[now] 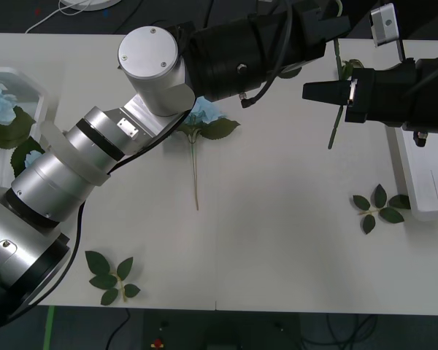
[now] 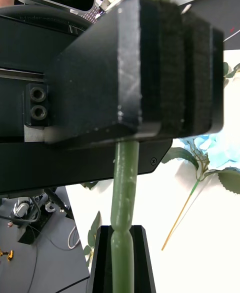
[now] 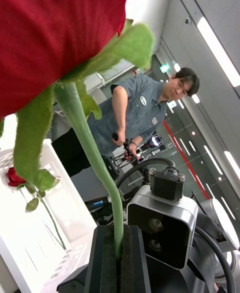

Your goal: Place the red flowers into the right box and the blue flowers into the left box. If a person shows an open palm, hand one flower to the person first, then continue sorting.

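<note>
Red rose (image 3: 55, 28), likely light, with a soft head and a thin bendy stem (image 1: 334, 124), hangs over the right side of the worktop (image 1: 277, 240). Its stem is pinched by both the left tool (image 3: 119, 265) and the right tool (image 2: 120, 265), each pressed together on it; the stem looks the safest hold. Right box (image 1: 423, 182) lies just beside, while a blue flower (image 1: 204, 113) and leaf sprigs (image 1: 378, 208) lie apart, seemingly not in the way.
</note>
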